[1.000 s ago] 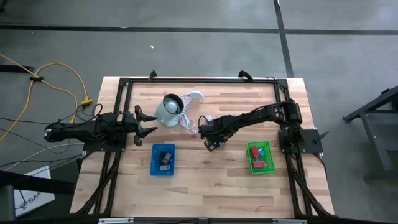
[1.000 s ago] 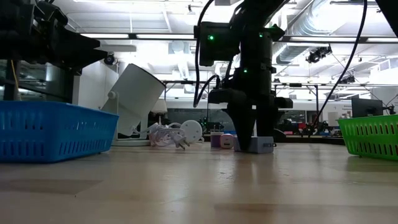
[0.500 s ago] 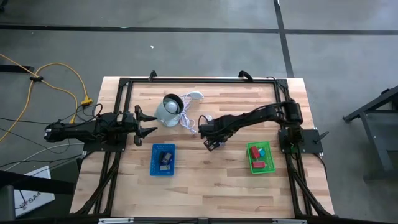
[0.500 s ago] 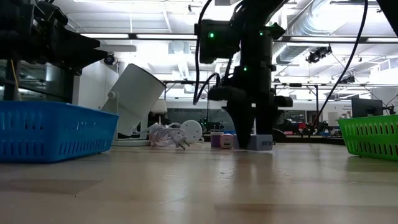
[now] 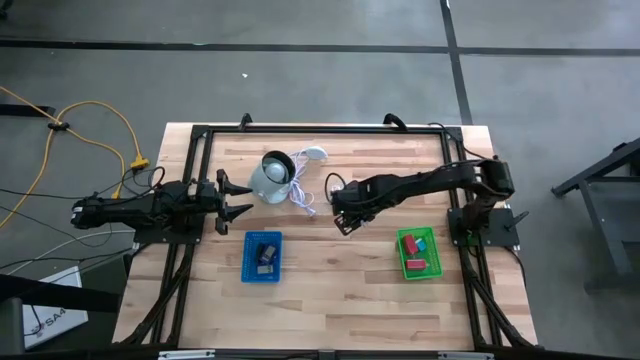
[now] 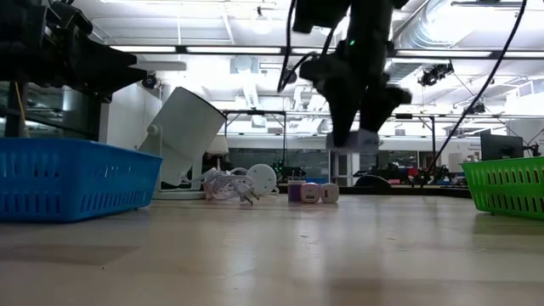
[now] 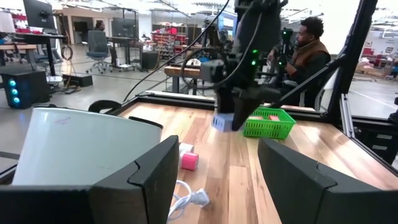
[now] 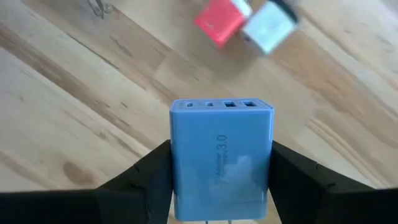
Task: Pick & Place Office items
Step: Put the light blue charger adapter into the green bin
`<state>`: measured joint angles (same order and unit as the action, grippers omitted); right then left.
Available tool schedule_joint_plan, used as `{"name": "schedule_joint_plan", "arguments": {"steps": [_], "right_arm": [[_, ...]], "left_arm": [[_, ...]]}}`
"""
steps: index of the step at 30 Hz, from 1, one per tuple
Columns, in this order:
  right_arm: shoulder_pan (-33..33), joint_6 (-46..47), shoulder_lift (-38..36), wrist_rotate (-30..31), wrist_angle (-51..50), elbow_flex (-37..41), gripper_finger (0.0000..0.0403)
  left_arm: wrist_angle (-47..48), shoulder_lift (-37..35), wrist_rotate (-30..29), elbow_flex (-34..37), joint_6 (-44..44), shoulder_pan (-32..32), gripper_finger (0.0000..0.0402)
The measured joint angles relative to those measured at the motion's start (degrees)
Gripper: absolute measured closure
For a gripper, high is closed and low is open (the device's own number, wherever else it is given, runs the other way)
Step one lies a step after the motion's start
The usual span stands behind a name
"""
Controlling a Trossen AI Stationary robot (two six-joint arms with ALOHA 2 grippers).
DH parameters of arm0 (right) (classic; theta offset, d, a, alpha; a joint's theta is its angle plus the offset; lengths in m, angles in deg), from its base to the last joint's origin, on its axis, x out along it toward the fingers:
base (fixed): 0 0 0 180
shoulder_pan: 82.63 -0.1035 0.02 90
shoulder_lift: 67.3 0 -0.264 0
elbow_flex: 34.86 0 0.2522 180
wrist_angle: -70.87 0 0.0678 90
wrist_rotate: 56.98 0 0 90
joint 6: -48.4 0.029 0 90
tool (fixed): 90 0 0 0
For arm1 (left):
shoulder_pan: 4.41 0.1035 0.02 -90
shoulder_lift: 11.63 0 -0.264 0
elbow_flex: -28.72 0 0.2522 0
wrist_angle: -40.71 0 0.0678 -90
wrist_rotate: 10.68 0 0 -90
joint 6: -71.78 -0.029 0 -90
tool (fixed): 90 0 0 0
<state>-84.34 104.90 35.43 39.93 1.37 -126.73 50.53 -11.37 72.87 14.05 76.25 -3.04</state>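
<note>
Aloft, the right gripper (image 6: 355, 140) clamps a pale-blue block (image 8: 221, 158) above mid-table, the green tray (image 5: 418, 253) toward four o'clock; a loose pinch could drop it; the left gripper (image 5: 237, 197) waits, fingers apart.

Only one readable marking: "3.0", printed pale along the top face of the pale-blue block (image 8: 221, 158), clamped between the fingers of the right gripper (image 8: 221, 186). Smaller lettering beside that number, too faint to make out. Nothing legible on the pink block (image 8: 217, 22), the white block (image 8: 268, 28), the green tray (image 5: 418, 252) or the blue tray (image 5: 262, 258).
</note>
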Motion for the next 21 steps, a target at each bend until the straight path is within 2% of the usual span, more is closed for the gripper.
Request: {"name": "schedule_joint_plan", "arguments": {"steps": [10, 21], "right_arm": [[-4.4, 8.1, -4.3, 3.8, -7.5, 0.0, 0.0198], [-11.2, 18.9, -6.2, 3.5, -13.6, 0.1, 0.0196]], "left_arm": [[0.0, 0.0, 0.0, 0.0, 0.0, 0.0, 0.0189], [0.0, 0.0, 0.0, 0.0, 0.0, 0.0, 0.0189]]}}
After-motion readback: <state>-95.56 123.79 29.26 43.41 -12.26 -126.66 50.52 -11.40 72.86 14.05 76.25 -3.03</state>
